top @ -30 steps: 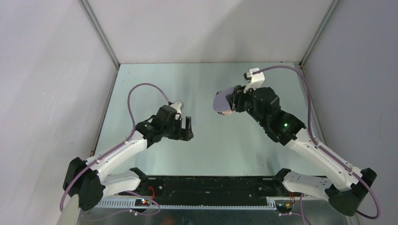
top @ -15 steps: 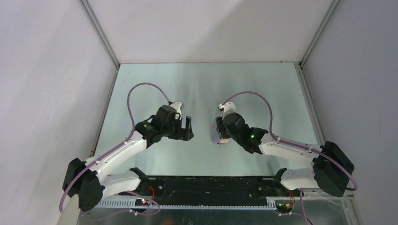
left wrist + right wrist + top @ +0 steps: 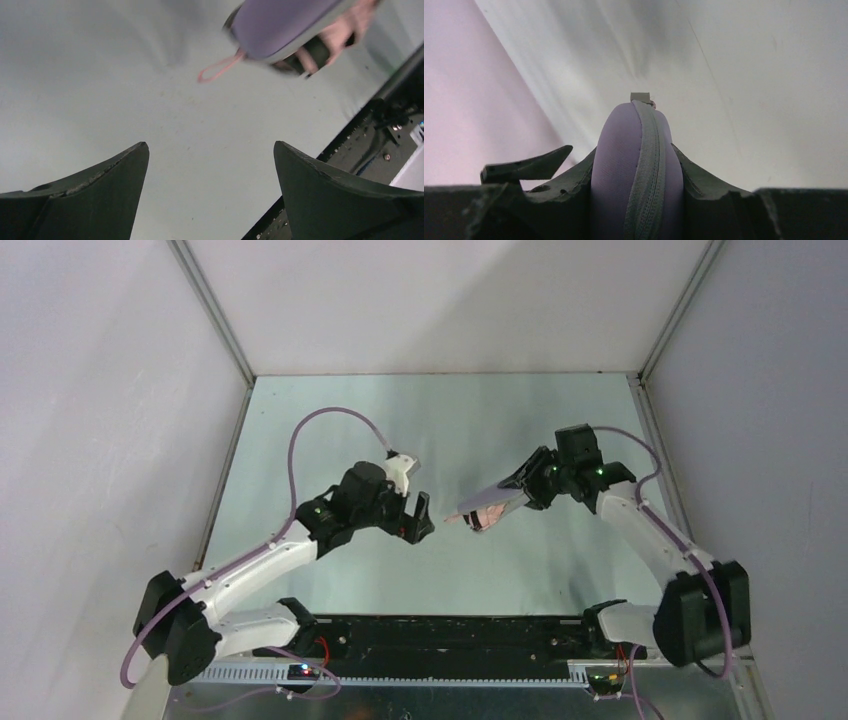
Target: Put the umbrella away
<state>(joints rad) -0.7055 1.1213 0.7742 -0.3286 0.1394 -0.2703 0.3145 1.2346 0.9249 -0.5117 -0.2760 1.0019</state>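
The right gripper (image 3: 530,485) clenched the lilac case (image 3: 497,500), and the umbrella (image 3: 345,31) bulged pink and black from the case's underside. The left gripper (image 3: 420,518) hung released just beside the case's tip. It should probably pinch the loose fabric and tuck it inward gently.

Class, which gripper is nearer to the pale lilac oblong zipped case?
Right. The right gripper is clamped around the pale lilac oblong zipped case; the left gripper stands open, apart from its looped end.
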